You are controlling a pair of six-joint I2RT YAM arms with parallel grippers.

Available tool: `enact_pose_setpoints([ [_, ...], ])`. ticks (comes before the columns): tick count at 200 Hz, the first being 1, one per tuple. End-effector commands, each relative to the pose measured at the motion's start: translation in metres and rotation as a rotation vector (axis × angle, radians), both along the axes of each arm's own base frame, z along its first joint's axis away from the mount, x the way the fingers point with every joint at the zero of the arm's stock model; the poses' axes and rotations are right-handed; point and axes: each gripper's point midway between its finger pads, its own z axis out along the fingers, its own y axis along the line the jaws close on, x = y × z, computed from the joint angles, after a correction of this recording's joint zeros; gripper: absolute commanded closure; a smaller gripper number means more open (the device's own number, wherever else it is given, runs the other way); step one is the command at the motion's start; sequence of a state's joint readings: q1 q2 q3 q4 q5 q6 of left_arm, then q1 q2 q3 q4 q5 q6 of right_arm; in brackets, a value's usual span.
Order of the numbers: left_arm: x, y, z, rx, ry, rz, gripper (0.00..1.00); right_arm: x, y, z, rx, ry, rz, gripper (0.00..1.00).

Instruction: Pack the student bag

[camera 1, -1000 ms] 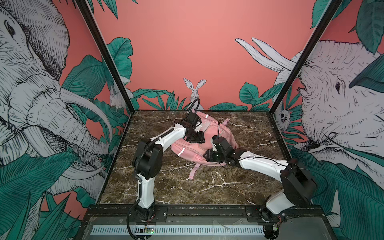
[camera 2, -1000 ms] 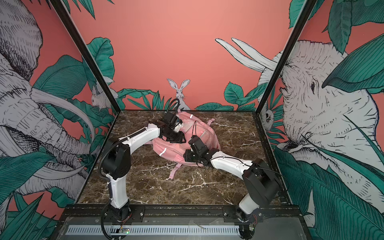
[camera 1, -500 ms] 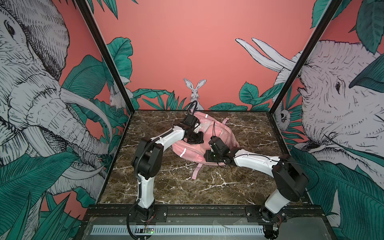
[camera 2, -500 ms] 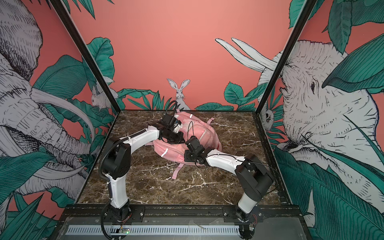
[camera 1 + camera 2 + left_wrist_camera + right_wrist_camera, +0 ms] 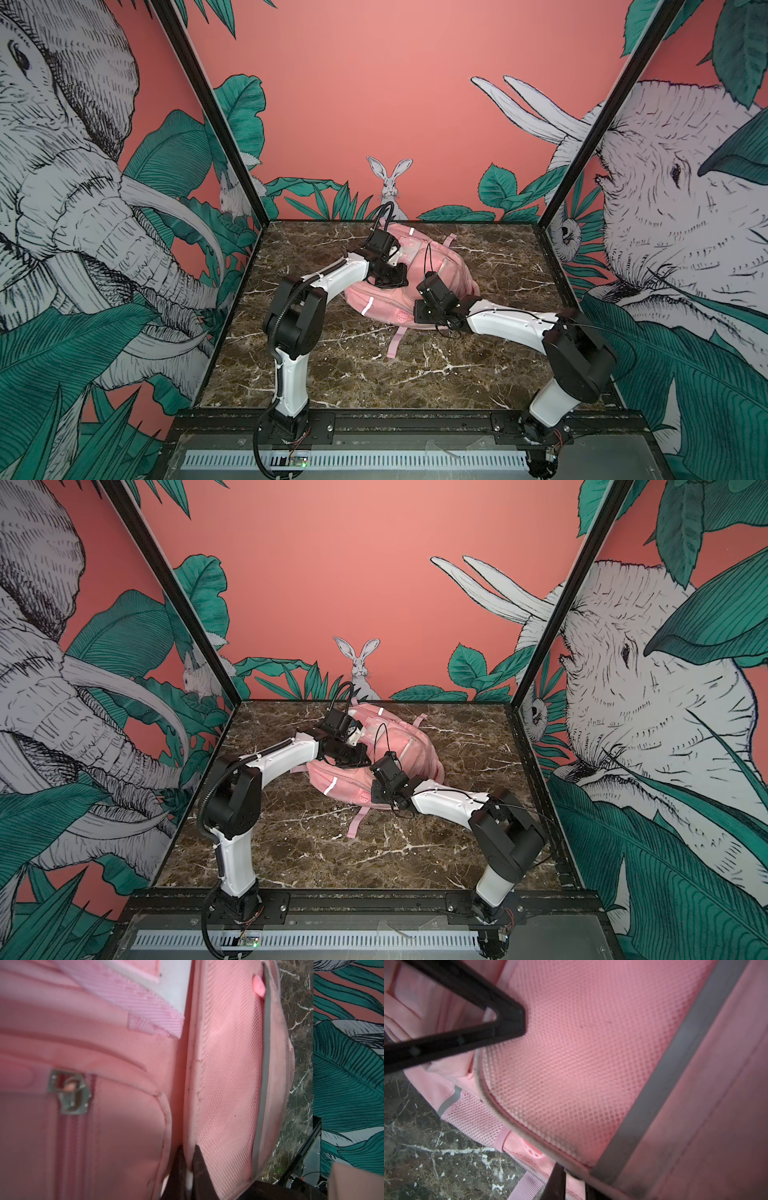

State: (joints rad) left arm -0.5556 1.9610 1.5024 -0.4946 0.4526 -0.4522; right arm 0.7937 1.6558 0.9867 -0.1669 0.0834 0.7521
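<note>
The student bag (image 5: 440,266) (image 5: 411,750), a soft pink backpack with silver strips, lies at the back middle of the marble table. My left gripper (image 5: 392,280) (image 5: 355,758) rests on its left side. In the left wrist view that left gripper (image 5: 188,1159) is shut on a fold of the bag's fabric (image 5: 226,1064) beside the mesh panel. My right gripper (image 5: 417,311) (image 5: 374,791) is at the bag's near edge. Seen from the right wrist, this right gripper (image 5: 574,1184) is closing on the piped rim of the mesh panel (image 5: 591,1053).
A pink strap (image 5: 395,343) trails from the bag toward the front over the marble table (image 5: 374,386). A metal zip slider (image 5: 70,1095) shows on a front pocket. Black frame posts and printed walls enclose the table on three sides.
The left gripper has closed on the bag's fabric, the right one is still closing. The right arm's elbow has drawn a little to the left. The bag has barely shifted.
</note>
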Motion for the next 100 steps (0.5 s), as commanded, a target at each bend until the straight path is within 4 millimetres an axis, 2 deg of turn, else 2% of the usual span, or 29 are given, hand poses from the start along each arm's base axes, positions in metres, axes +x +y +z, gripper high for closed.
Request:
enact_pose_setpoints([
  [1,-0.013,0.004,0.008,0.009,0.013,-0.008,0.96,0.0,-0.007,0.005,-0.025,-0.037,-0.013,0.89],
  [27,-0.008,0.007,0.009,0.016,0.003,0.001,0.96,-0.009,-0.008,0.003,-0.023,-0.017,0.006,0.94],
  [31,-0.008,0.008,0.009,0.016,0.003,0.003,0.97,-0.01,-0.008,0.014,0.001,-0.036,0.008,0.95],
  [60,-0.004,0.013,0.01,0.019,0.0,0.018,0.97,-0.021,-0.014,0.016,0.022,-0.033,0.017,1.0],
  [100,0.002,0.025,0.014,0.033,-0.016,0.044,1.0,-0.03,-0.023,0.015,0.016,-0.014,0.034,1.0],
])
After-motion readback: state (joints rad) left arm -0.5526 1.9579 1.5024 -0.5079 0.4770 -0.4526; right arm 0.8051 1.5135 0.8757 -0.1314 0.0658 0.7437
